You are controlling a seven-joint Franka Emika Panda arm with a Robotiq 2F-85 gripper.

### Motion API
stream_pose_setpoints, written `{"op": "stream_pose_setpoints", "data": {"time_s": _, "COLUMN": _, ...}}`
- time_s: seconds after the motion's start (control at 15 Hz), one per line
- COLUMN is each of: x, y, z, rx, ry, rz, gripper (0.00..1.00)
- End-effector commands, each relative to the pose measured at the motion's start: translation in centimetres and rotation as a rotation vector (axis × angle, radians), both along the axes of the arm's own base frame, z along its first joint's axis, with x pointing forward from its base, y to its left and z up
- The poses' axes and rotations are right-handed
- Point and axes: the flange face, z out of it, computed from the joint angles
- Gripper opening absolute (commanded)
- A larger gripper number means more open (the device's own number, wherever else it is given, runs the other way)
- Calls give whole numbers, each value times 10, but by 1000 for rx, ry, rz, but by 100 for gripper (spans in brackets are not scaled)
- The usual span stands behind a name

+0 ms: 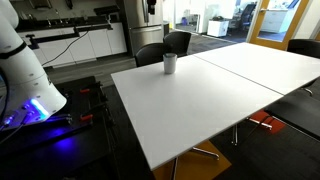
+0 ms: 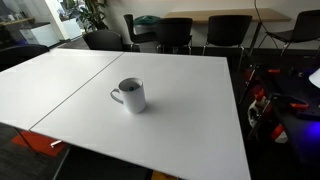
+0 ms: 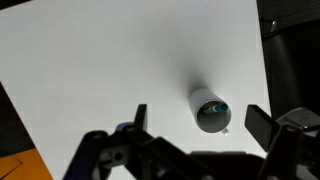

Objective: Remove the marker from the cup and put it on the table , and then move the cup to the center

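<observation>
Claw (image 3: 200, 120) released, jaws spread wide, hanging above the cup (image 3: 212, 112). Cup stands upright on the white table (image 3: 90, 70), clear of the claw.

Looking at a cup (image 1: 170, 63), upright, near the white counter's (image 1: 200, 110) far edge. Spotting dark chairs (image 1: 177, 42) just behind it. Catching a white arm (image 1: 22, 62) well off to the side, blue glow (image 1: 30, 112) below.

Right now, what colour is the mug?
The mug is light grey-white, best seen in an exterior view.
</observation>
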Motion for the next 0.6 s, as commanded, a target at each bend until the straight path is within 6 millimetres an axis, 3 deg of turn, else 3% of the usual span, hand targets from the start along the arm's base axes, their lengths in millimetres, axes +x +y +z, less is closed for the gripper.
{"op": "stream_pose_setpoints", "data": {"time_s": 0.0, "x": 2, "y": -8, "z": -12, "rx": 28, "ry": 16, "rz": -85, "gripper": 100}}
{"op": "stream_pose_setpoints", "data": {"time_s": 0.53, "x": 31, "y": 14, "z": -59, "rx": 83, "ry": -22, "rz": -229, "gripper": 100}}
